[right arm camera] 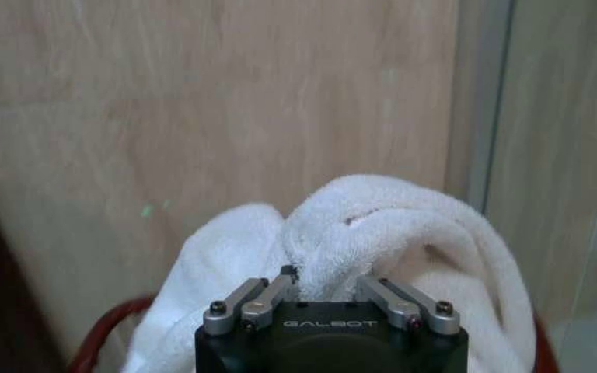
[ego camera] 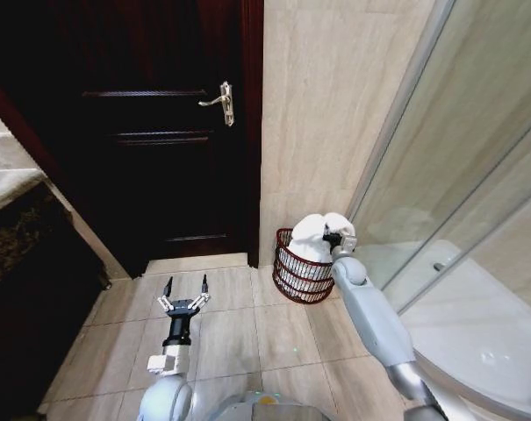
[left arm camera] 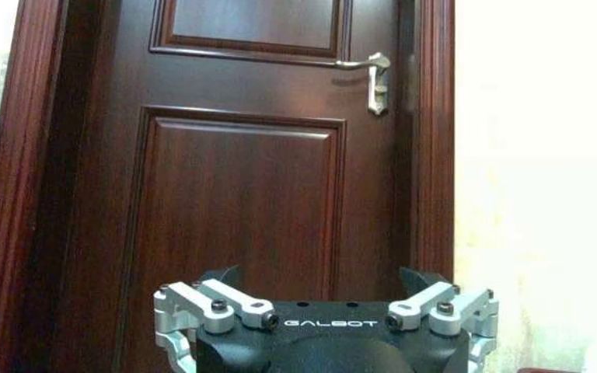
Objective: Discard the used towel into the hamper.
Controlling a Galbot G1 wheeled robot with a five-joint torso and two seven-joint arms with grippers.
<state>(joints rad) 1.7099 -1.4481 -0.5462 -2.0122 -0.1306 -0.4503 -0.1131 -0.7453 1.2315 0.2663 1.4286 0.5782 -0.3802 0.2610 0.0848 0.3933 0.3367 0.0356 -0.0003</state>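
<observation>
White towel (ego camera: 316,235), apparently clamped by the right gripper (ego camera: 333,239), mounds over the hamper (ego camera: 297,279) rim; left gripper (ego camera: 185,287) spread above open floor (ego camera: 283,338).

Right arm stretched forward and down, black-and-silver right gripper (ego camera: 333,239) at full reach, fingers (right arm camera: 267,299) pinched into white fabric. Left arm low and forward, black-and-silver left gripper (ego camera: 185,285) level, fingers (ego camera: 168,288) spread wide, nothing between them.

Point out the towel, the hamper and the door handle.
towel (ego camera: 313,233): head view, top of the white bundle.
hamper (ego camera: 293,280): head view, ribbed side wall.
door handle (ego camera: 221,99): head view, the lever.
</observation>
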